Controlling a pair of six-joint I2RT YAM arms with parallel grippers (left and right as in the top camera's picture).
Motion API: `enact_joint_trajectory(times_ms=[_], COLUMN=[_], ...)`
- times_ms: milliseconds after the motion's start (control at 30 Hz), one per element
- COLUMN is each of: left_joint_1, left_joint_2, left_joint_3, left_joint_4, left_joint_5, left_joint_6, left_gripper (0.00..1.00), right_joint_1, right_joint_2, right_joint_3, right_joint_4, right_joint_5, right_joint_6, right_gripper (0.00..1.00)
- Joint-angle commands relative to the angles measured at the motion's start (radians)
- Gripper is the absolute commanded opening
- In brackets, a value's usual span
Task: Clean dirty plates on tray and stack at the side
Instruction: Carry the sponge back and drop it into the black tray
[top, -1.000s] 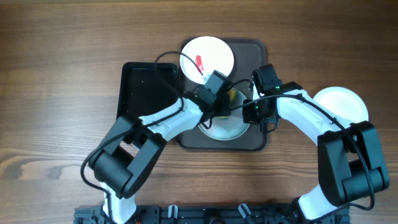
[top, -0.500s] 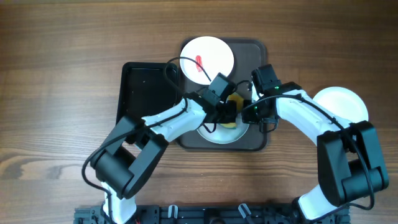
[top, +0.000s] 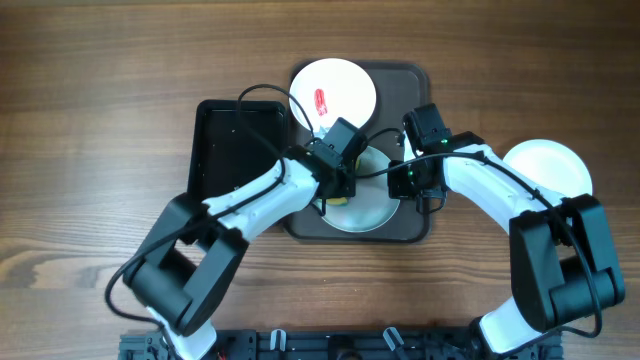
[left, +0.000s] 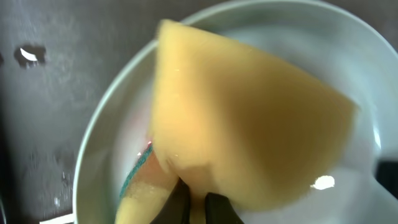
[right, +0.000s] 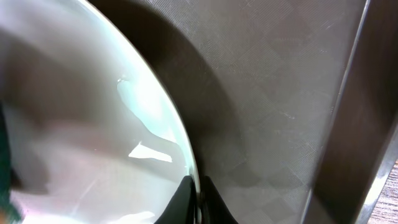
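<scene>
The blue plate (top: 372, 212) is lying on the near half of the tray (top: 408, 82), and both arms are bearing on it. The left gripper (left: 198, 210) is clenched on a yellow sponge (left: 249, 118). Its fingers are pinching the narrow end while the broad part is fanning out over the plate's well, toward its left side. A thin green strip is showing along the sponge's lower edge, and a faint pink tinge is showing on the plate just beside it. The right gripper (right: 198, 202) is closed tight on the plate's right rim, its fingertips nipping the edge, with the tray's textured floor just beyond.

Half a second ago the sponge was over the plate's right half, close to the right gripper. Now the left gripper is sitting further left, and the two are standing clearly apart. The left arm's cable is also looping wider over the tub (top: 235, 150). The right arm is holding the same spot as a second ago — nothing about it is differing.

The smeared plate (top: 345, 85), white with a red streak near its middle, is lying at the far end of the tray, just beyond the left wrist, and is looking as it did before. The third plate (top: 552, 165), also white, is lying off the tray on the table (top: 100, 100) at the right, partly under the right arm. The black tub is sitting just beside the tray's left edge.
</scene>
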Motion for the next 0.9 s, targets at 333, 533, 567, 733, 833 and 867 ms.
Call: enact_joint_trajectory(times_ms=[333,533,567,733,833,867], left_joint_1=[0.296,0.401,0.406,0.439,0.455,0.460], left_joint_2=[-0.425,-0.351,-0.336,-0.247,-0.244,-0.249], left_joint_3=[-0.013,-0.091,-0.106,-0.170,-0.170,-0.169], left_joint_4=[-0.230,-0.276,-0.267,-0.208,-0.192,-0.188], left_joint_5=[0.120,-0.019,-0.029,-0.047,-0.047,-0.046], left_joint_6=[0.039,0.129,0.129,0.128,0.128,0.127], left_gripper=[0.04,0.04,0.04,0.04,0.04,0.04], right_joint_1=[0.001,0.001,0.001,0.002,0.005,0.008], right_joint_2=[0.019,0.018,0.016,-0.032,-0.080,-0.097], right_joint_3=[-0.010,-0.008,-0.004,0.040,0.065,0.075], right_joint_4=[-0.012,0.006,0.002,-0.072,-0.114,-0.129], right_joint_5=[0.033,0.033,0.034,0.058,0.096,0.108], right_joint_6=[-0.018,0.009,0.009,0.008,0.005,0.005], right_gripper=[0.04,0.04,0.04,0.04,0.04,0.04])
